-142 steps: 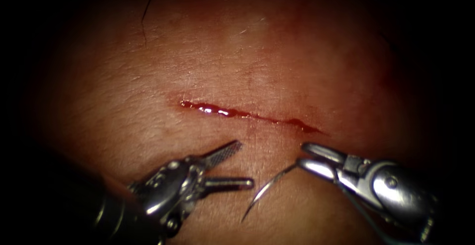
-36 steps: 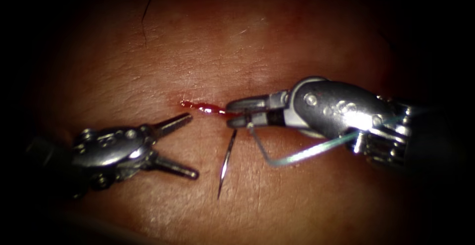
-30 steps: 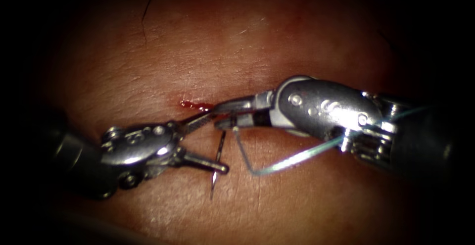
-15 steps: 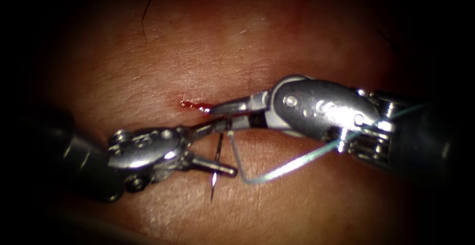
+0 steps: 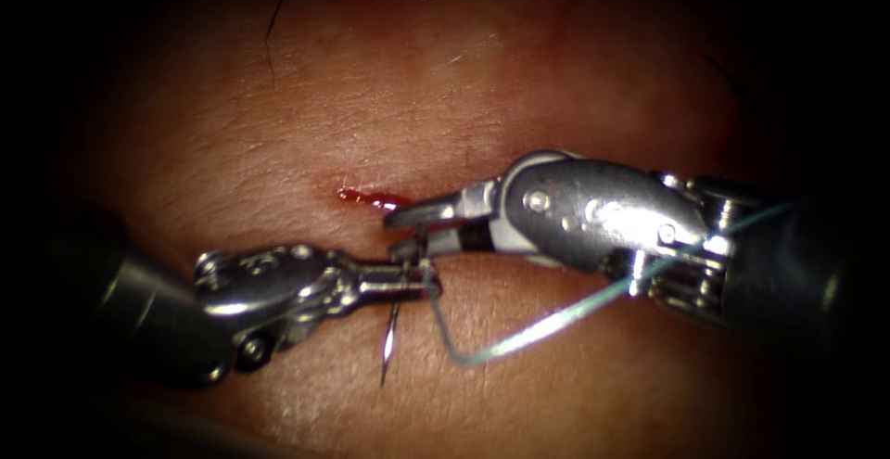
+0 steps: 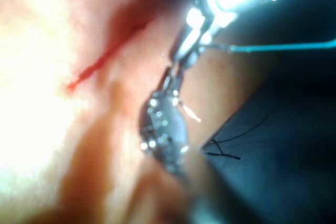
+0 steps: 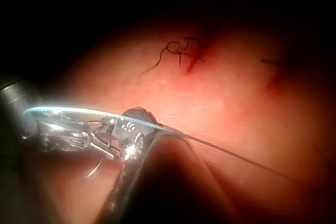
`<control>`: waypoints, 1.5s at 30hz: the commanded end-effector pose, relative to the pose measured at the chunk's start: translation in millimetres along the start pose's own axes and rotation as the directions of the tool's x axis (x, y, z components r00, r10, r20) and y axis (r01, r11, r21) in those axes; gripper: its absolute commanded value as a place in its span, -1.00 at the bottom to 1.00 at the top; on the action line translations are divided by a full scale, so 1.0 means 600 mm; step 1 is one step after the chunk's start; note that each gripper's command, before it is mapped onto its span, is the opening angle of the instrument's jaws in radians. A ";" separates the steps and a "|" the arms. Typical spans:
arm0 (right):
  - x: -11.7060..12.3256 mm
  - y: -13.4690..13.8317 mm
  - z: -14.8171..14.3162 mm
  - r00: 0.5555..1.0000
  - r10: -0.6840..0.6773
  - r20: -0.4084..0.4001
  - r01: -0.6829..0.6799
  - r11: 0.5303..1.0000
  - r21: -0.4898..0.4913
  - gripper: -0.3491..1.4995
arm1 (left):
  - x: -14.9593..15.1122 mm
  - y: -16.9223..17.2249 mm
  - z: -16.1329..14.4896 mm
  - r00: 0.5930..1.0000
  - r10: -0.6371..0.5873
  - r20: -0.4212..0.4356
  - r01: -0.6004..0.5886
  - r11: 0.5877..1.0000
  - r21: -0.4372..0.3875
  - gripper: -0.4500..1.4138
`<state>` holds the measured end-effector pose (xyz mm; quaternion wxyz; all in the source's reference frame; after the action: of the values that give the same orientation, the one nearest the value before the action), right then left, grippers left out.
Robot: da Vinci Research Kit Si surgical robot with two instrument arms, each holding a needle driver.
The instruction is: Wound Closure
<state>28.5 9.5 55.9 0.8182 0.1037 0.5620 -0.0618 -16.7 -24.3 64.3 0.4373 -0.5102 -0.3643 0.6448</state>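
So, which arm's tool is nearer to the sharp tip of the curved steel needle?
Left. The left tool grips the curved steel needle well above its tip; the right tool holds the needle's upper end, farther away.

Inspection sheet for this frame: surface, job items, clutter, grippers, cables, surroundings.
Surface: tissue, cut with red fluid.
Job's things: needle just below the cut, upper part held between both tools, tip free, pointing down over the tissue; thread loops from the needle's end toward the right tool.
Clutter: dark thread ends.
Grippers: left tool shut on the needle; right tool at the needle's upper end, grip unclear.
Cables: nothing seen.
Surroundings: dark.
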 end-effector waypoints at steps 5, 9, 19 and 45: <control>0.0000 -0.0004 0.0013 1.000 0.005 -0.021 -0.005 0.999 -0.036 -0.29 | -0.0004 0.0004 0.0002 0.999 -0.032 -0.008 0.032 0.999 -0.012 -1.00; 0.0004 -0.0006 0.0013 0.999 0.018 -0.051 -0.021 0.998 -0.061 -0.18 | 0.0004 0.0006 -0.0001 0.999 -0.041 -0.034 0.040 0.999 -0.029 -1.00; 0.0006 -0.0012 0.0001 0.987 0.061 -0.149 -0.092 0.973 -0.210 -0.04 | 0.0016 0.0013 -0.0008 0.996 -0.046 -0.081 0.040 0.996 -0.082 -1.00; 0.0027 -0.0029 -0.0005 0.952 0.088 -0.294 -0.219 0.866 -0.450 -0.94 | 0.0027 0.0020 -0.0007 0.993 -0.049 -0.107 0.034 0.990 -0.137 -0.95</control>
<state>27.7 8.0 53.7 0.7387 -0.0508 0.6522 0.1621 -16.7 -22.5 62.0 0.4343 -0.5668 -0.3925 0.5797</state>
